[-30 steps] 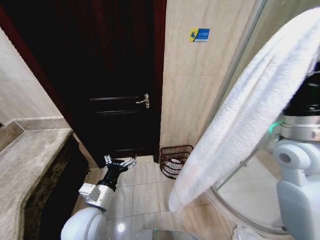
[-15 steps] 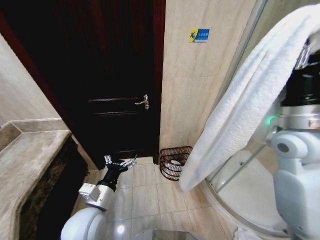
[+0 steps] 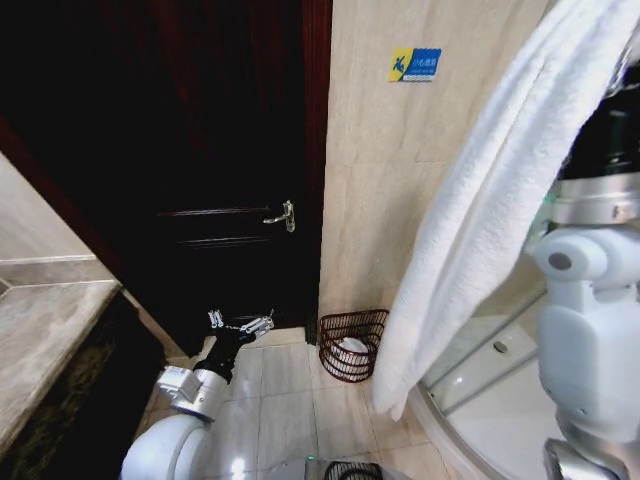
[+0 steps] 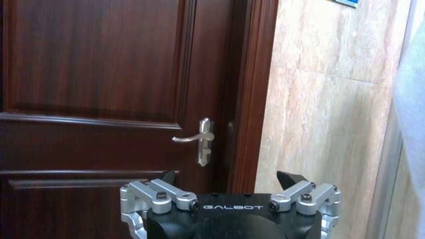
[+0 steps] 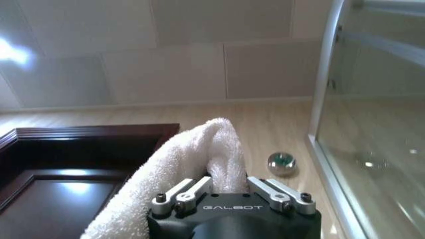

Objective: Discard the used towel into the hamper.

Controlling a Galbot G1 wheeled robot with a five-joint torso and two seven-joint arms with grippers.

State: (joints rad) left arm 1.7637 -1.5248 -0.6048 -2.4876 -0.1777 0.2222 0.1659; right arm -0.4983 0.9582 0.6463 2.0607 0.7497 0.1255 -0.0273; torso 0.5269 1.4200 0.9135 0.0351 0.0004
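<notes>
Towel (image 3: 470, 220) hangs above hamper (image 3: 352, 345)

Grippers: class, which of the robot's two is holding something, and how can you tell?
The right gripper: its jaws are shut on the white towel, which hangs down from it. The left gripper is low by the door, jaws open and empty.

Dark wooden door (image 3: 215, 170); beige tiled wall (image 3: 385, 180)

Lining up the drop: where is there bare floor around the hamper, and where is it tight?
Bare tiles lie between the hamper and the idle left gripper, toward the door. It is tight on the shower side, where the towel, held high by the right gripper, hangs close beside the hamper.
</notes>
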